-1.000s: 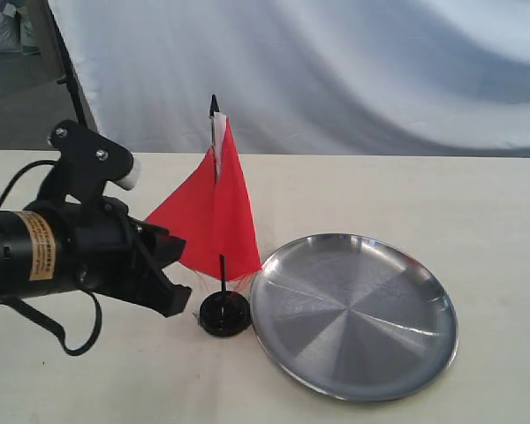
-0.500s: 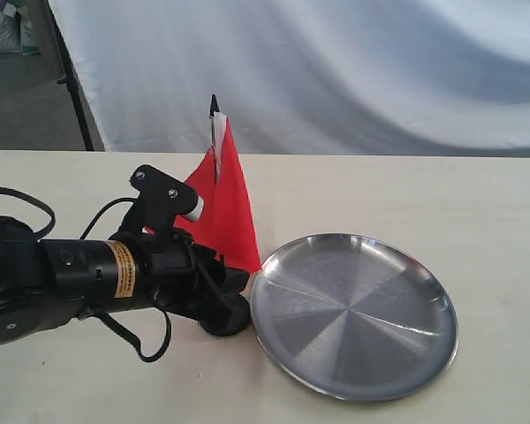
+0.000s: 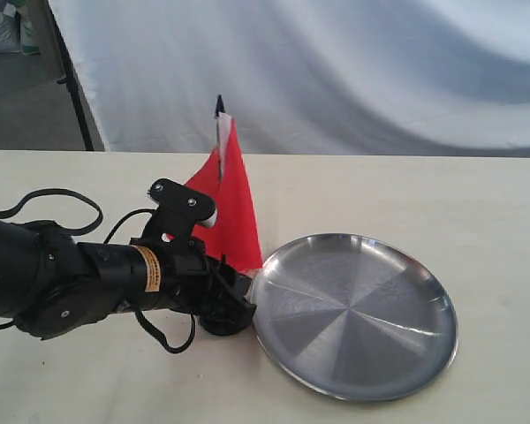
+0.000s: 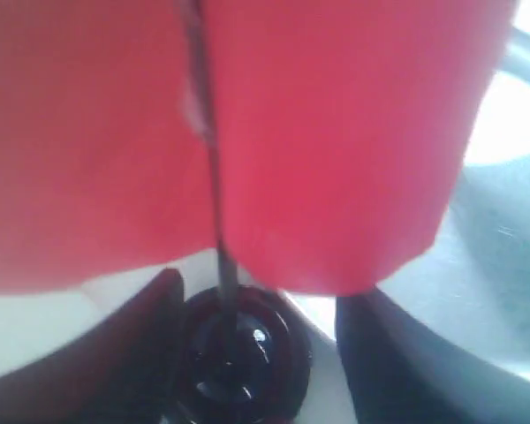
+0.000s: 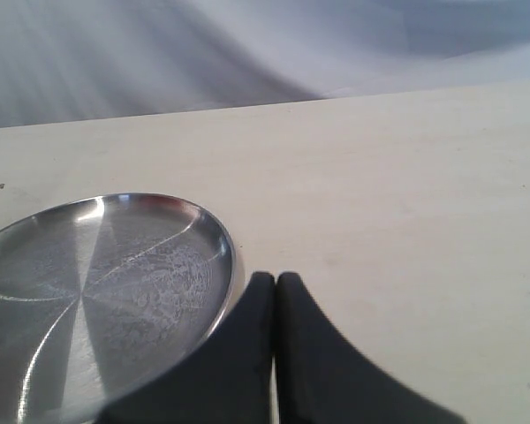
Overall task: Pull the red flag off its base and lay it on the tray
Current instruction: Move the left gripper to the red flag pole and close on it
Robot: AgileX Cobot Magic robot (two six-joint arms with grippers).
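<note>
The red flag (image 3: 230, 208) stands upright on its thin black pole (image 4: 219, 256), which is plugged into the round black base (image 3: 221, 326). The shiny steel tray (image 3: 354, 315) lies just right of the base. My left gripper (image 3: 236, 303) is low at the base and open. In the left wrist view its dark fingers (image 4: 146, 340) stand on either side of the base (image 4: 240, 362), and the flag cloth (image 4: 327, 150) hangs above them. My right gripper (image 5: 276, 284) is shut on nothing, beside the tray's rim (image 5: 232, 265). It does not show in the exterior view.
The cream table (image 3: 442, 194) runs to a white cloth backdrop (image 3: 353, 71) at the back. The left arm's cables (image 3: 44, 199) loop above the table at the left. A black stand leg (image 3: 71, 88) rises at the far left.
My left arm has moved right and down to the flag's base, and its fingers now stand around it. The flag's top has shifted slightly right.
</note>
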